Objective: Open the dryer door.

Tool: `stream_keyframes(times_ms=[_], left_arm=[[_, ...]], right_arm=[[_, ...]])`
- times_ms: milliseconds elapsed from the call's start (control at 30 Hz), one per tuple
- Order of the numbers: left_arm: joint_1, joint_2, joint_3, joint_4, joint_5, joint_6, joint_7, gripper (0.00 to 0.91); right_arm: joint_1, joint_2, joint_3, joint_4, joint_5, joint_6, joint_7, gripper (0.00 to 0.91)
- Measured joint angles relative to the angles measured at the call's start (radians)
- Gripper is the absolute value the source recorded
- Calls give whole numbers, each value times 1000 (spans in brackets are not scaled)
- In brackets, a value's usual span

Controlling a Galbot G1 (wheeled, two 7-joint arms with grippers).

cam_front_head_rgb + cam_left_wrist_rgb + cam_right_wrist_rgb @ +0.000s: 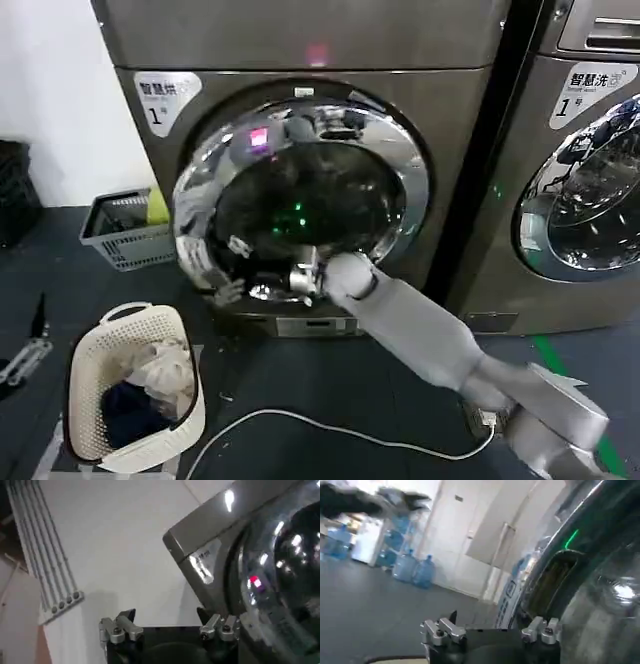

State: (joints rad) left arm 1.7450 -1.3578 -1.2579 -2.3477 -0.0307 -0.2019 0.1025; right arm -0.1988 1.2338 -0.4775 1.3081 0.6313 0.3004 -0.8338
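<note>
Reaching low — right gripper (305, 277) at the dryer door (300, 200) rim.

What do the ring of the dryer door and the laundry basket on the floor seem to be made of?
The dryer door ring looks like mirror-polished chrome, maybe plated plastic: it reflects the room sharply. The laundry basket looks like matte cream plastic, with moulded perforated walls.

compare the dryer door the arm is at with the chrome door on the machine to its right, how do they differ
The dryer door sits on the darker grey machine and appears swung slightly off its front; the neighbouring door sits on a paler silver machine and looks flush shut. The right gripper is at the dryer door's lower rim; nothing touches the neighbouring door. The dryer door shows whole, the other is cut off by the picture's edge. Both are round, with mirror-chrome rings around dark glass.
</note>
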Motion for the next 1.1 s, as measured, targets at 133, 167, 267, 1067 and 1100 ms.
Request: stream_keyframes(times_ms=[133,167,267,1067,1100], left_arm=[[-36,52,-45,82,81,-6,9,907],[-44,66,-53,101,101,-14,9,907],[-67,109,-67,156,149,-59,11,907],[-525,466,437,521,250,-78,30,907],[-548,473,465,533,251,-84,33,907]], right_arm=[[-18,-40,8,40,37,1,-80,907],[-25,-55,11,56,47,0,-103,907],[-40,-92,21,98,63,-2,-152,907],[-305,-412,294,439,111,-28,-243,907],[-330,-427,324,451,111,-28,-243,907]])
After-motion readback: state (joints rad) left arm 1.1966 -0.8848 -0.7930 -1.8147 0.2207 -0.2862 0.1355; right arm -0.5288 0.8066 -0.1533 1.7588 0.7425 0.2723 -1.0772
